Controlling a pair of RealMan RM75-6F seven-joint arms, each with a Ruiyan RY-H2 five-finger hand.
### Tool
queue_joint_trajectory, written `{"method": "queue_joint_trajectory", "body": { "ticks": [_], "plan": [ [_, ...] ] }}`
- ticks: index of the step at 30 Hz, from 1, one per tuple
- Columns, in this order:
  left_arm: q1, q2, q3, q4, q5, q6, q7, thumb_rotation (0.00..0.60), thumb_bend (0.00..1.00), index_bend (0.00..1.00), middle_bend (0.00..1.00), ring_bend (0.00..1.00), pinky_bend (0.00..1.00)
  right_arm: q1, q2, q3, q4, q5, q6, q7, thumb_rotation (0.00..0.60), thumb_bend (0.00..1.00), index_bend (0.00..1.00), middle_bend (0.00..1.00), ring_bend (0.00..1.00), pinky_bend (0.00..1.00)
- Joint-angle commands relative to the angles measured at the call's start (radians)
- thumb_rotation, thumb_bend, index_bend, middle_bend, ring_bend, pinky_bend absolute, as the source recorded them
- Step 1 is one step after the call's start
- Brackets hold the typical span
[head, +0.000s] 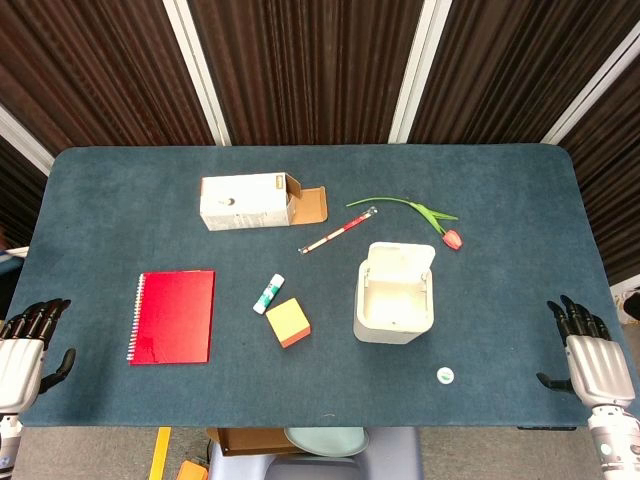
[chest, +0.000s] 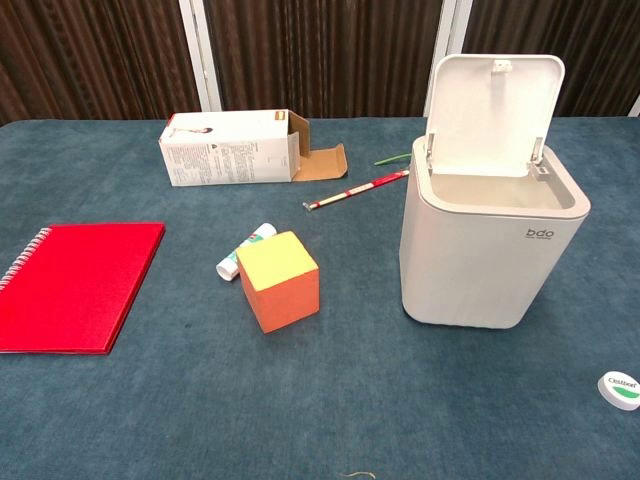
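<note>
**Both hands empty at the near corners of the tabletop**

We see the left hand (head: 25, 345) at the near left edge of the blue tabletop (head: 110, 190), fingers spread and holding nothing. The right hand (head: 588, 352) sits at the near right edge in the same way, fingers apart and empty. Neither shows in the chest view.

Nearest the left hand lies a red spiral notebook (head: 173, 315), flat and apart from it. Nearest the right hand we find a small round white cap (head: 445, 375), and beyond that a white lidded bin (head: 395, 295) with its lid standing open.

Between notebook and bin sits an orange cube with a yellow top (head: 288, 322), and just beside it a glue stick (head: 268, 293) lying on its side. Further back lies a white carton (head: 245, 201) with its end flap open, a red-and-white pencil (head: 338, 230), and a tulip (head: 430, 215) whose pink head lies behind the bin.
</note>
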Motion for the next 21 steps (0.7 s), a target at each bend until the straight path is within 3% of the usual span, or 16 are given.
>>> {"method": "queue_joint_trajectory", "body": {
  "ticks": [1, 9, 11, 14, 17, 21],
  "plan": [
    [0.000, 0.000, 0.000, 0.000, 0.000, -0.001, 0.001, 0.600, 0.39, 0.15, 0.16, 0.15, 0.23, 0.002, 0.000, -0.001, 0.003, -0.004, -0.003, 0.005, 0.600, 0.01, 0.01, 0.00, 0.00, 0.21],
    [-0.002, 0.001, -0.001, 0.000, -0.001, -0.003, -0.006, 0.600, 0.39, 0.17, 0.17, 0.15, 0.23, 0.016, 0.013, -0.015, 0.017, -0.051, -0.040, 0.069, 0.600, 0.01, 0.01, 0.00, 0.00, 0.21],
    [-0.003, 0.000, -0.001, 0.004, -0.003, -0.007, -0.008, 0.600, 0.39, 0.17, 0.17, 0.15, 0.23, 0.020, 0.018, -0.020, 0.025, -0.072, -0.050, 0.095, 0.600, 0.01, 0.04, 0.07, 0.05, 0.22],
    [-0.004, 0.004, 0.002, 0.001, -0.010, -0.018, -0.010, 0.600, 0.39, 0.17, 0.17, 0.15, 0.23, 0.022, 0.002, -0.021, 0.060, -0.114, -0.036, 0.121, 0.600, 0.01, 0.11, 0.24, 0.23, 0.31],
    [-0.001, 0.003, 0.003, -0.002, 0.002, -0.004, 0.002, 0.600, 0.39, 0.17, 0.17, 0.15, 0.23, 0.020, -0.029, -0.028, 0.103, -0.169, -0.016, 0.142, 0.600, 0.01, 0.21, 0.44, 0.54, 0.58],
    [0.000, 0.001, 0.004, -0.004, -0.004, -0.007, 0.003, 0.600, 0.39, 0.17, 0.18, 0.15, 0.23, 0.030, -0.068, -0.043, 0.184, -0.254, -0.003, 0.182, 0.600, 0.03, 0.38, 0.62, 0.74, 0.76]
  ]
}}
